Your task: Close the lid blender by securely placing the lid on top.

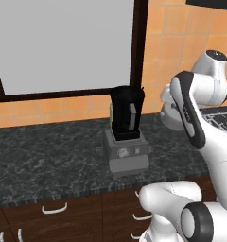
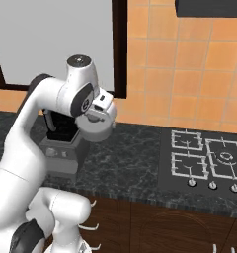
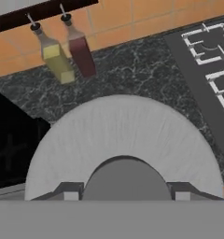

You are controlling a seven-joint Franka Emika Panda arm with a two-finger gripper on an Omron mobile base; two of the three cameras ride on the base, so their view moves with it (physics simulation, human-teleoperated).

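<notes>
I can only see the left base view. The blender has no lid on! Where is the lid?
Observer: In the hand view the lid is right at the fingers, which pinch its knob from both sides.
Operator: Is it above the blender yet?
Observer: No. In the hand view the blender is the black shape off to the left of the lid, not under it.
Operator: What else is near it?
Observer: A yellow bottle and a red bottle stand by the wall beyond the lid.
</notes>
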